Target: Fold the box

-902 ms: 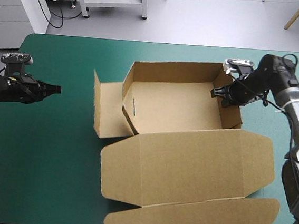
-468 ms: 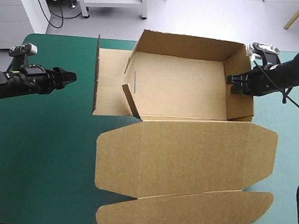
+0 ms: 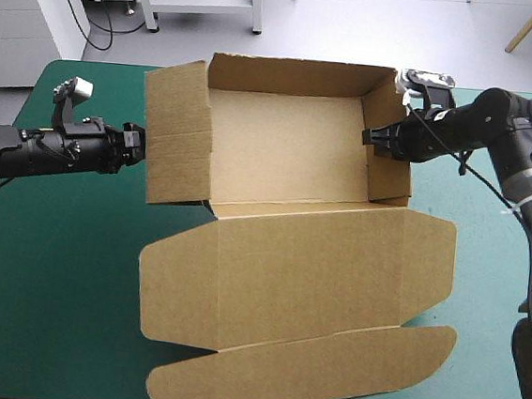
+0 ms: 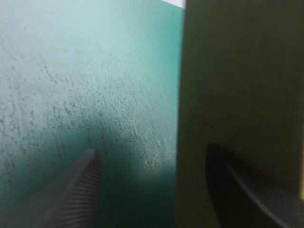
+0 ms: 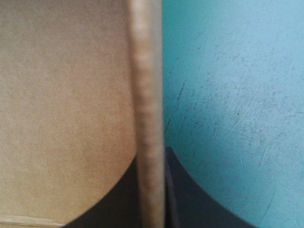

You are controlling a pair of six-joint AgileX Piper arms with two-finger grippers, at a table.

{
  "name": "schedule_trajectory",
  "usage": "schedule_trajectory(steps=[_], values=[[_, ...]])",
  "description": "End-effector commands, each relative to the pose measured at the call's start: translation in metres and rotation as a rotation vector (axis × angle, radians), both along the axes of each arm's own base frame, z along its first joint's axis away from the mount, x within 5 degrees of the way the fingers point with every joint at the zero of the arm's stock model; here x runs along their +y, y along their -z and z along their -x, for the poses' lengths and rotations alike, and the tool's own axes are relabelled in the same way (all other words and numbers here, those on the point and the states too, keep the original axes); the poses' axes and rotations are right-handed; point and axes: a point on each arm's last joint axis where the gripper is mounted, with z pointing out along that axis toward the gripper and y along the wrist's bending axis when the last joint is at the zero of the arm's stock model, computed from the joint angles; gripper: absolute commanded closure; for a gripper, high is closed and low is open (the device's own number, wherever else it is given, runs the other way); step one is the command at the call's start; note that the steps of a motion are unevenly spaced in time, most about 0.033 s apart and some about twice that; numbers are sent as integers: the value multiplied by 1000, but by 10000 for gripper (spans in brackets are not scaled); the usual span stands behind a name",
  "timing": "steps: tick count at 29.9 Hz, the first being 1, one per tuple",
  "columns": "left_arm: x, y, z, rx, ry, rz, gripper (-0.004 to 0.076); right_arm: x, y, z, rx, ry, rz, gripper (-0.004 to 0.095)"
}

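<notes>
Box [image 3: 289, 155]: held tilted over the teal-green table [image 3: 51, 283], its far part lifted off it, about midway across, tray part toward the far edge. Appears as an open tray, only partly formed.

Walls: far wall [image 3: 296, 78] and right wall [image 3: 392, 179] of the box upright. Left wall [image 3: 178, 134] raised too, but leaning outward from the box and not visibly tucked or locked.

Lid [image 3: 306, 269]: flat on the near side of the box. Tuck flap [image 3: 305, 378] flat as well, at the lid's near edge.

Right gripper [image 3: 377, 138]: at the box's right wall, toward its far corner, pinching the board with one finger inside the box and one outside. Confirmed in the right wrist view by the wall's edge [image 5: 147, 95] caught between nearly closed fingers [image 5: 199, 199].

Left gripper [image 3: 134, 146]: at the outer side of the box's left wall, fingers [image 4: 71, 194] spread. Seems to straddle the wall's edge without clamping it, judging from the left wrist view.

Progress, as a judgement: perhaps midway. Done: three walls of the box lifted, tray shape recognisable. Left: squaring the box's left wall, tucking whatever locks the corners, checking that the right wall stands without support. Lid and flap apparently not yet worked.
</notes>
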Motion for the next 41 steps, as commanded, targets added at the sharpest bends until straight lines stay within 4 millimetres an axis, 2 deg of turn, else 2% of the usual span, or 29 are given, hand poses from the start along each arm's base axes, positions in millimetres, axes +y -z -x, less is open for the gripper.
schedule_trajectory(steps=[1, 11, 15, 20, 26, 31, 36, 41], values=[[-8, -22, 9, -64, 34, 74, 270, 15, -14, -3, -74, 35, -67, 926], [-10, -22, 13, -57, 88, 72, 270, 61, 28, -21, 3, -16, -84, 926], [-11, -20, 15, -46, 115, 58, 270, 83, 34, -22, -10, -46, -104, 926], [-3, -4, 17, 61, 87, -103, 272, 105, 40, -19, -23, -78, -120, 927], [3, 8, 15, 147, 12, -256, 363, 125, 41, -10, -47, -133, -88, 925], [-14, 16, 13, 170, -14, -398, 375, 128, 42, -8, -29, -132, -81, 926], [-33, 21, 9, 151, -132, -563, 400, 125, 46, -5, 24, -138, -39, 926], [-43, 32, 1, 179, -218, -668, 431, 124, 49, -1, 75, -148, -25, 926]])
